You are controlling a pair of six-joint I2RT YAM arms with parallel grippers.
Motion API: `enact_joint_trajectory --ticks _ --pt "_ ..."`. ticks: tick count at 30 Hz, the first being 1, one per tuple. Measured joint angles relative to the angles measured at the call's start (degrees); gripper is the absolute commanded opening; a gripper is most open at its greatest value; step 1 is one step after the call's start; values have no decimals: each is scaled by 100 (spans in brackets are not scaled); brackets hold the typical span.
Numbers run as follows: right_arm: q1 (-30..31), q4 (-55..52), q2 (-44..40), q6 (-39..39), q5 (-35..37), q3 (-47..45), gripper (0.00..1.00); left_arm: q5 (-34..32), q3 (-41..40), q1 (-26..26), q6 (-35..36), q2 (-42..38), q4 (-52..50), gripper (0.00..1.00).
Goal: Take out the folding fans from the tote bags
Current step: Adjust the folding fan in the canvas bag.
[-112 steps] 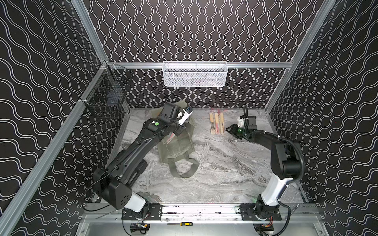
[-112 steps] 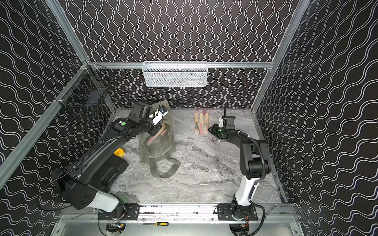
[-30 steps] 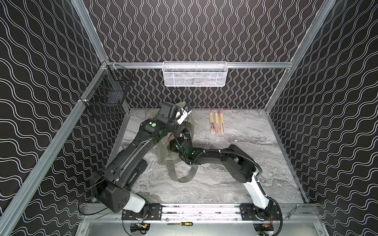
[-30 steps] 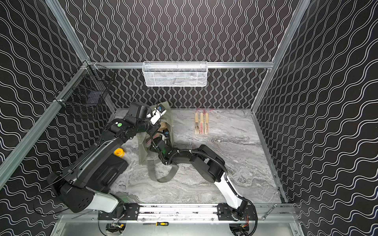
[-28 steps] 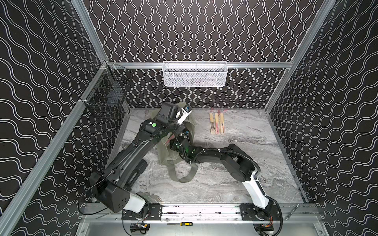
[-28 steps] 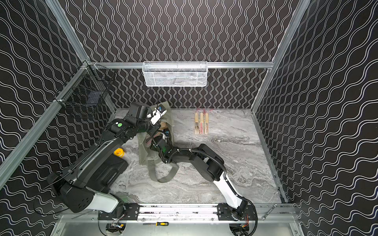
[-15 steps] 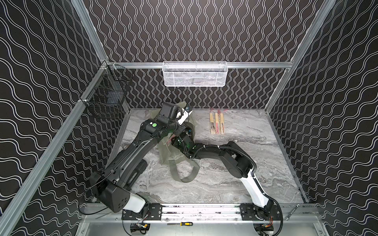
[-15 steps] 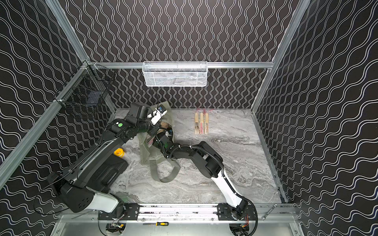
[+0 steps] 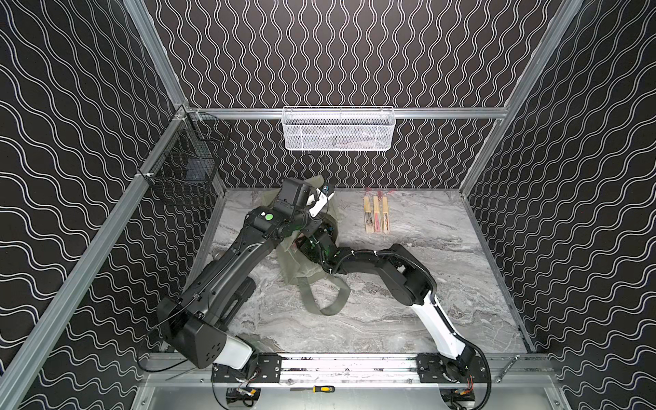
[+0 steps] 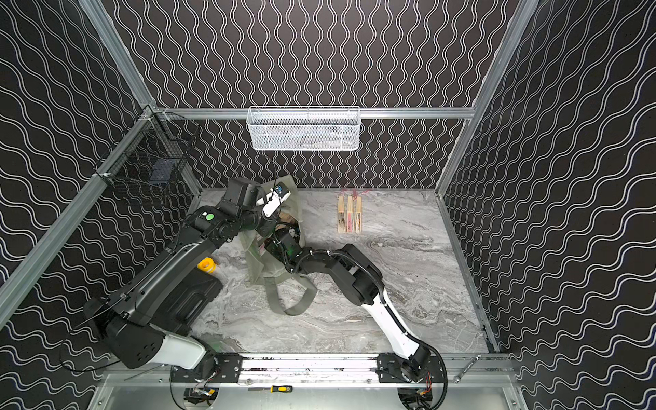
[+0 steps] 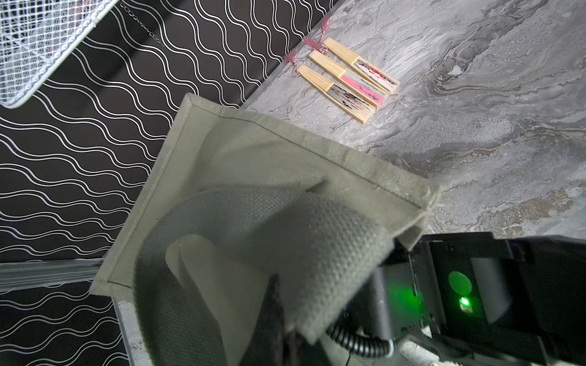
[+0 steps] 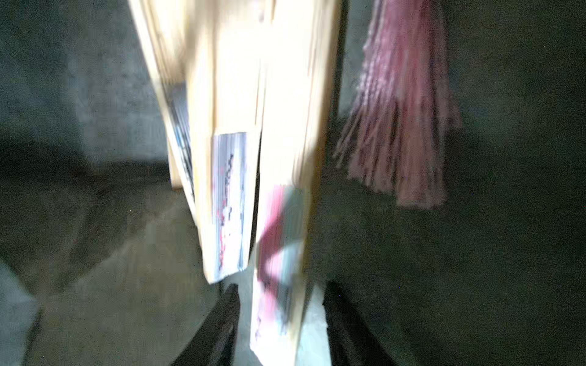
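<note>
The marble table (image 9: 443, 284) carries the grey-green tote bag (image 9: 298, 266) far left, its top clamped in the left gripper (image 9: 323, 199). Inside, the right gripper (image 12: 279, 304), jaws apart, straddles one of the folding fans (image 12: 279, 240); three more fans (image 9: 376, 219) lie to its right, far.

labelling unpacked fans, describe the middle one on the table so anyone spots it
Below the white mesh basket on the back wall, slightly right, three closed fans lie side by side on the marble table. Pick the middle fan: its paper is plain pink and pale teal, while both neighbours have grey paper with dark and red speckles.
</note>
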Motion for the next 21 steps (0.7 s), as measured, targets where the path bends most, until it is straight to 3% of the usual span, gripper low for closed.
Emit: enact_joint_trajectory --ticks 15,21 --pt "-39 616 332 715 -129 136 37 13 0 0 15 0 -50 0" --pt "-42 791 356 835 -164 35 24 13 -9 0 17 0 -61 0"
